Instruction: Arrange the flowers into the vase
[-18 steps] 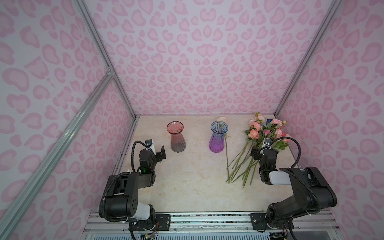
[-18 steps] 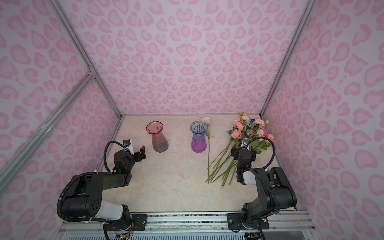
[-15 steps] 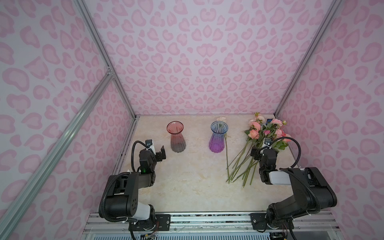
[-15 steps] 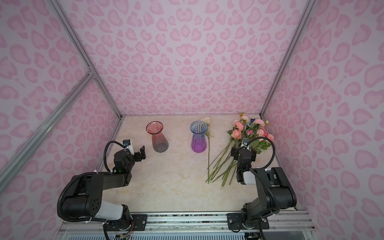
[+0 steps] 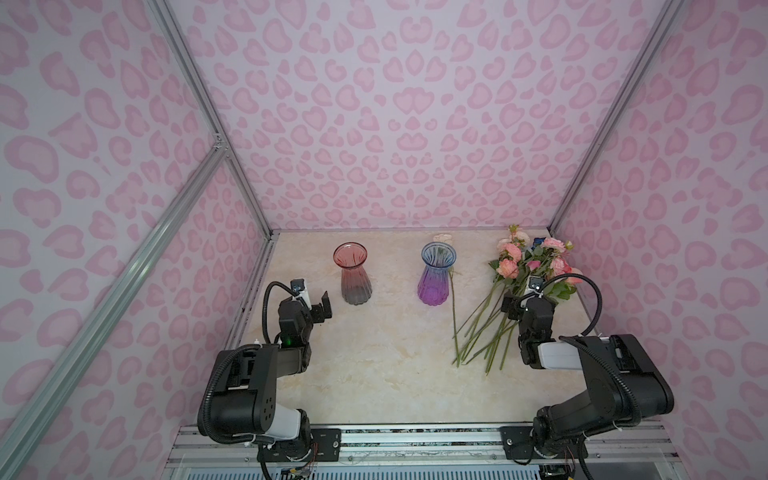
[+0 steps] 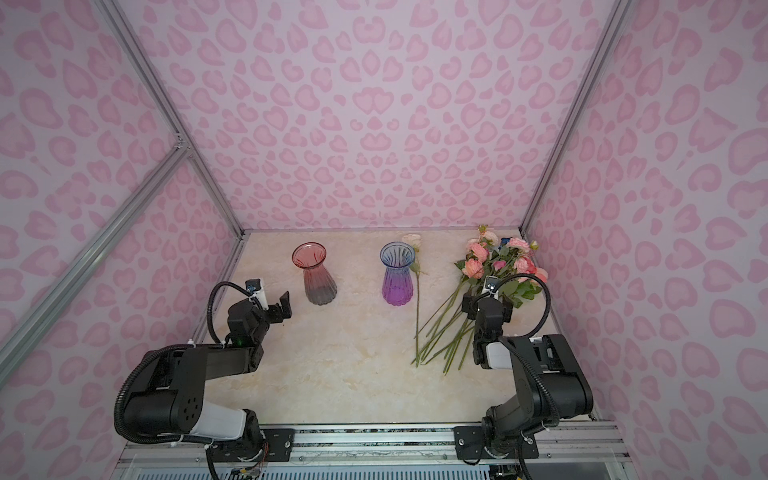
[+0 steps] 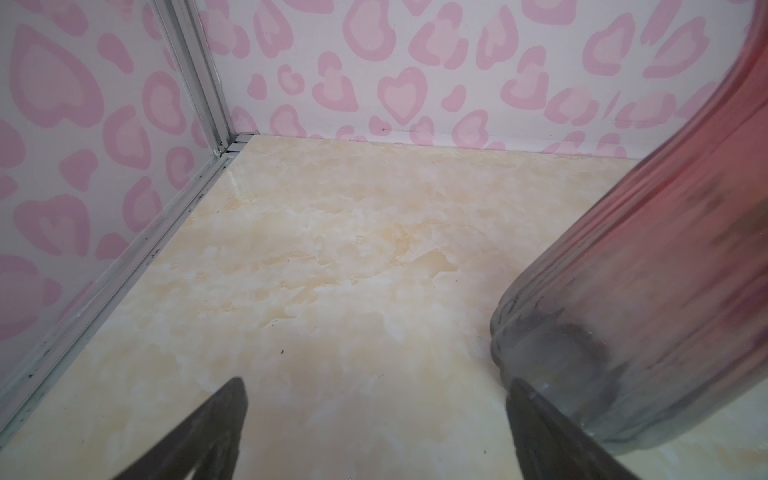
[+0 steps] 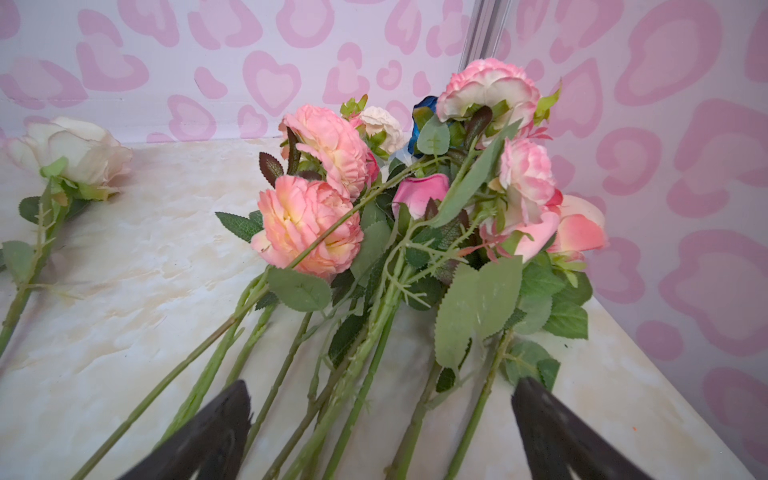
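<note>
The flowers [image 8: 307, 224] lie heaped by the right wall, stems beneath the right gripper [image 8: 381, 382], jaws apart. The left gripper [image 7: 376, 380], likewise apart, sits beside the red vase [image 7: 648, 257]. Only top views show the purple vase [image 5: 436, 274]. Nothing has moved.

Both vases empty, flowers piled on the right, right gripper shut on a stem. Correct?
No: the right gripper is open, its jaws wide apart with no stem gripped, as the right wrist view shows. The rest holds: the red vase and the purple vase are empty, and the flowers lie piled on the right.
</note>
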{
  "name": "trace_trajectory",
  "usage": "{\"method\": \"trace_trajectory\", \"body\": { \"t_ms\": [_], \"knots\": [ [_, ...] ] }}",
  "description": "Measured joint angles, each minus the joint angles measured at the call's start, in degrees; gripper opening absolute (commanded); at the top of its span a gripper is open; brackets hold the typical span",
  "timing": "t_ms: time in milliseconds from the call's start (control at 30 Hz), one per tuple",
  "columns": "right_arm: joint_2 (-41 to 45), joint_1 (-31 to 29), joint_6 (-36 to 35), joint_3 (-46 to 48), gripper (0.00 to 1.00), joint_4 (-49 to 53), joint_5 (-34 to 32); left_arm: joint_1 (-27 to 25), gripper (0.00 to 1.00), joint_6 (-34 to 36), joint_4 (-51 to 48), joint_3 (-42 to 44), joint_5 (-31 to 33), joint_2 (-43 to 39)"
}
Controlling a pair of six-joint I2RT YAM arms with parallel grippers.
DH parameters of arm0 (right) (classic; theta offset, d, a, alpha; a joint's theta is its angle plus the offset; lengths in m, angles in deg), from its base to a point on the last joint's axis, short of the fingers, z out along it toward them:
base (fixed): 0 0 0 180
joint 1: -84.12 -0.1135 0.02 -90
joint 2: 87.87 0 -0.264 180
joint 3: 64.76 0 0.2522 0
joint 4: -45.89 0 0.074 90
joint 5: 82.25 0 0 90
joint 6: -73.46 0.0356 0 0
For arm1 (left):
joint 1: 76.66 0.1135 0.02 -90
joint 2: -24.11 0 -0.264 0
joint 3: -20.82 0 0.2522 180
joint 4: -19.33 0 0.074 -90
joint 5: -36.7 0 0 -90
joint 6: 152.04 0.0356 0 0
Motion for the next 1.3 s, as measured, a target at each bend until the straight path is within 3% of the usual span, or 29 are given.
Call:
{"method": "trace_trajectory", "body": {
  "t_ms": [700,800,933,1133,1200,1300],
  "knots": [
    [0.0,0.1,0.0,0.0,1.00,0.0,0.0,0.0,0.98,0.0,0.0,0.0,0.0,0.0],
    [0.5,-0.3,-0.2,0.1,1.00,-0.3,-0.2,0.0,0.98,-0.2,-3.4,-1.8,0.4,-1.6],
    [8.6,-3.4,-2.0,-5.5,1.00,9.6,-2.5,0.0,0.98,-0.4,-9.3,-3.7,0.8,-12.2],
    [22.8,-9.2,-4.3,-19.8,1.00,30.7,-7.9,-0.3,0.98,-2.1,-24.7,-7.0,2.9,-37.1],
    [25.9,-10.7,-0.6,-27.9,1.00,40.8,-9.4,-0.4,0.98,-5.6,-30.0,-10.1,4.5,-43.6],
    [28.5,-10.8,5.8,-39.3,1.00,53.0,-9.9,-0.4,0.98,-18.6,-41.3,-17.1,10.0,-49.0]
  ]
}}
